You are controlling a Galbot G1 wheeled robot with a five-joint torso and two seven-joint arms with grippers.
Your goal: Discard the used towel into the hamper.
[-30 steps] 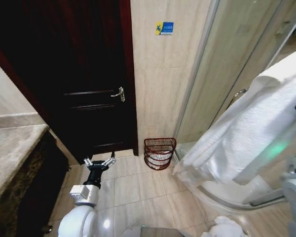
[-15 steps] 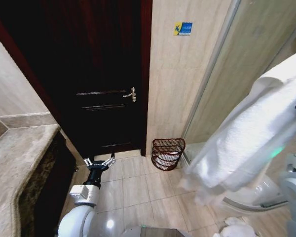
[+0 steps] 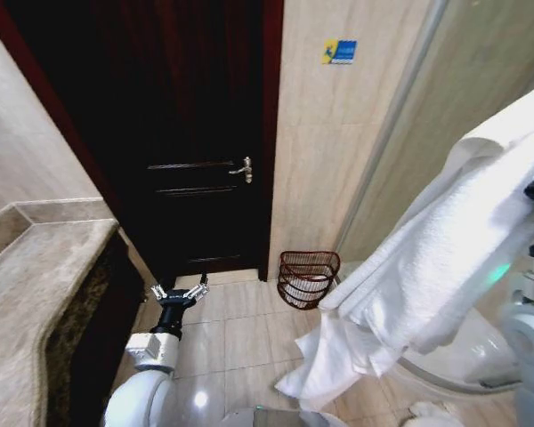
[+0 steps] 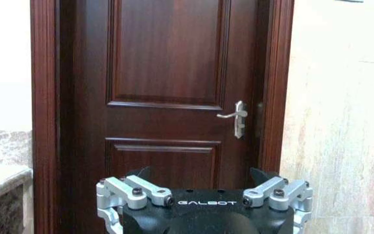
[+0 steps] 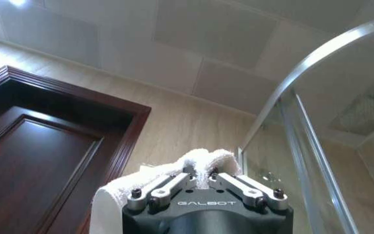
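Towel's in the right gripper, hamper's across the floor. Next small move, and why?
Probably carry the towel forward and down toward the hamper. The right gripper is shut on the towel, held high at the robot's right, and its tail hangs over the floor tiles short of the hamper, which stands against the wall beside the door. The left gripper is open, low and idle.

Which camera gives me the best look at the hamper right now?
The head view: the hamper stands on the floor against the tiled wall, right of the dark door, its rim unobstructed. The left wrist view faces that door, and the right wrist view looks up past the towel in the right hand.
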